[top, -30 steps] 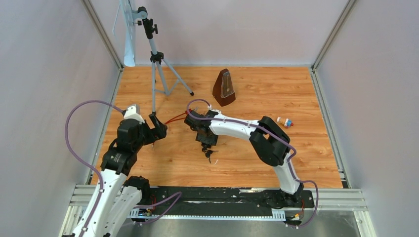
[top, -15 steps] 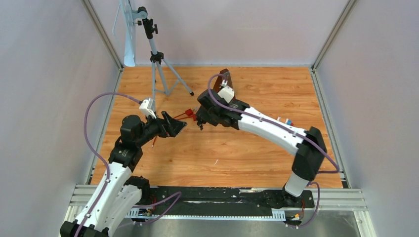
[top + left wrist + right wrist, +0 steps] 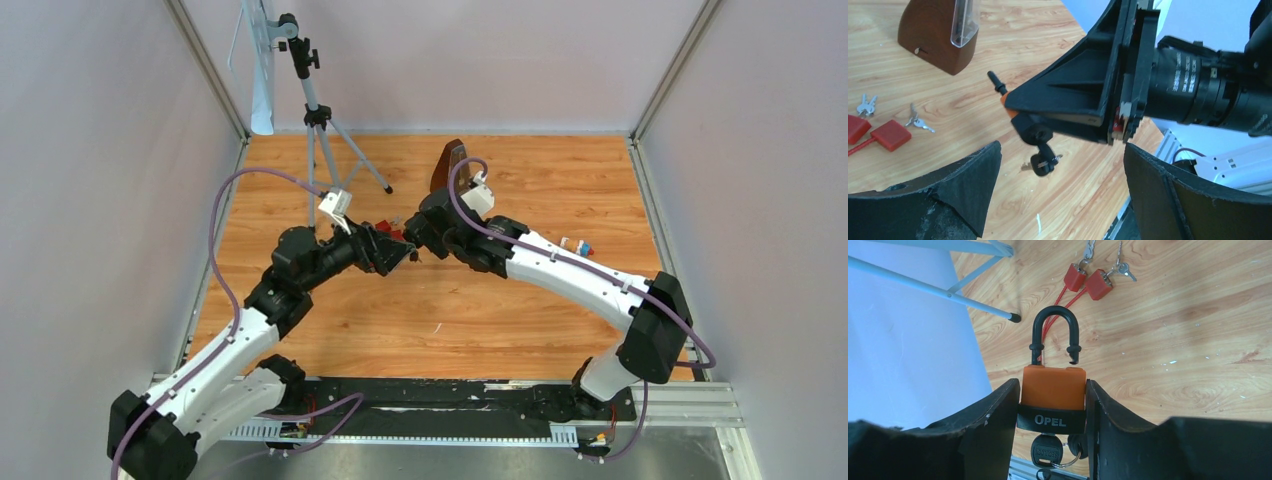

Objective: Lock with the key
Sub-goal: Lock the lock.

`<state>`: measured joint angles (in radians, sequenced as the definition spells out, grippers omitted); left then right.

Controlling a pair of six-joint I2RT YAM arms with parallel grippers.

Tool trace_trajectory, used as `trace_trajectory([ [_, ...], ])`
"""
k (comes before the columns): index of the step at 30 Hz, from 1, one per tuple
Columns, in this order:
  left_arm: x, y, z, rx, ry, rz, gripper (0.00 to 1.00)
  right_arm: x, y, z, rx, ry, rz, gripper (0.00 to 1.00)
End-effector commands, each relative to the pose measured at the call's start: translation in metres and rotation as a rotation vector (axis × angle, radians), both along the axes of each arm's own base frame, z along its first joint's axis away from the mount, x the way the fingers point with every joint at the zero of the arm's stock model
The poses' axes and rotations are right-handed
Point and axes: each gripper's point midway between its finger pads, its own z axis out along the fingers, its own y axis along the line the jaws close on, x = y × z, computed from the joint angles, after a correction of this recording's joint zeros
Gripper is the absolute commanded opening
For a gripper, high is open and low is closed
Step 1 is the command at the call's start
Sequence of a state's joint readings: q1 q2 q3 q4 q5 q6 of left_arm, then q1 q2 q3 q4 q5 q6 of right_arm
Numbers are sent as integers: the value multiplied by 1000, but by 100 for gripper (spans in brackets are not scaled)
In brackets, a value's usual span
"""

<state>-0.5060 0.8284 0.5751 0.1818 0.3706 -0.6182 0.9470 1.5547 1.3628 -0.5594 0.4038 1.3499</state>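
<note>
Here the padlock (image 3: pixel 1053 387) hides most of the key (image 3: pixel 1047 452).

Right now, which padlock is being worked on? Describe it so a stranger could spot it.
Near the middle of the wooden table, by the metronome, find the right gripper. It clamps the padlock off the table. Unlike the two red padlocks lying flat, it is orange with a black band, an open shackle and a key below.

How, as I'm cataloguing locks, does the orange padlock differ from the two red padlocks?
The orange padlock is clamped in the right gripper; the red padlocks lie on the wooden table. The orange one's shackle is an open black hoop; the red ones trail thin cables. Both have keys.
</note>
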Motion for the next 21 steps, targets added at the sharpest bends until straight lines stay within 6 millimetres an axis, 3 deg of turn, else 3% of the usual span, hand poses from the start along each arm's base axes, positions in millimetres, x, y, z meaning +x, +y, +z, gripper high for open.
trace_trajectory([
  [1, 25, -3, 22, 16, -44, 137, 97, 10, 4, 49, 171, -91, -67, 32],
  [6, 40, -9, -2, 24, 73, 211, 90, 7, 1, 47, 173, -88, -68, 32],
  [12, 42, -10, -7, 27, 80, 240, 87, 5, -3, 50, 190, -93, -72, 32],
  [17, 44, -16, 3, -53, 49, 234, 86, 0, 5, 45, 220, -56, -48, 32],
  [21, 50, -20, -8, -48, 62, 264, 86, -3, 11, 40, 251, -16, -43, 34],
])
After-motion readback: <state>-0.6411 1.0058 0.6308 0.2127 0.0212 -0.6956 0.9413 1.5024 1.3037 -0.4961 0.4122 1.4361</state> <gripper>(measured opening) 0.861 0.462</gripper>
